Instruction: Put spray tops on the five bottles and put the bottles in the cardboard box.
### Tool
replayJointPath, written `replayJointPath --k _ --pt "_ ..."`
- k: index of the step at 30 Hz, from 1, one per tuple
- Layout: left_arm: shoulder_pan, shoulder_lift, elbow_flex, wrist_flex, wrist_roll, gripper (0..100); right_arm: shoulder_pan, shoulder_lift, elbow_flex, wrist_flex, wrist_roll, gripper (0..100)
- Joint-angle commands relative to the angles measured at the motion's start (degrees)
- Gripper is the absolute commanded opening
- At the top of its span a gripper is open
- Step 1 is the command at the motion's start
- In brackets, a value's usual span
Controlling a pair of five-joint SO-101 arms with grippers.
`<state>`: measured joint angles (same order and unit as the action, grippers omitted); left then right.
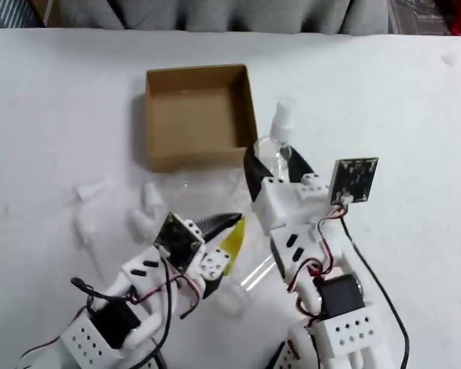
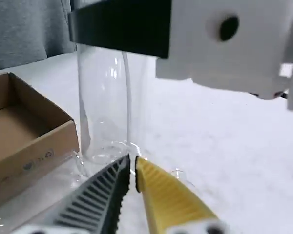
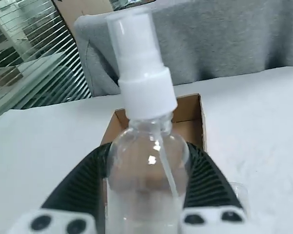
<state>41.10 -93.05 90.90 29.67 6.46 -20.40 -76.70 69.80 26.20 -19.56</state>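
My right gripper [image 1: 275, 167] is shut on an upright clear bottle [image 3: 146, 170] that carries a white spray top [image 3: 141, 73], just to the right of the cardboard box [image 1: 196, 115]. In the right wrist view the black fingers [image 3: 78, 190] clamp the bottle's body, with the open box [image 3: 191, 114] behind it. My left gripper [image 1: 232, 224], one black and one yellow finger, lies low on the table in front of that bottle, shut with nothing between its tips [image 2: 132, 169]. The held bottle [image 2: 105, 107] stands right before them, under the right gripper's black finger [image 2: 119, 24].
Several loose white spray tops [image 1: 92, 189] lie on the white table [image 1: 399, 92] left of my left arm. A clear bottle [image 1: 253, 275] lies on its side between the two arms. The box [image 2: 24, 131] looks empty inside.
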Motion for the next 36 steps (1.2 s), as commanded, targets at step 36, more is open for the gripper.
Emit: replayJointPath --k 36 --pt "-10.1 -0.7 5.6 -11.5 0.3 2 -1.4 -3.5 2.1 -5.5 2.6 1.5"
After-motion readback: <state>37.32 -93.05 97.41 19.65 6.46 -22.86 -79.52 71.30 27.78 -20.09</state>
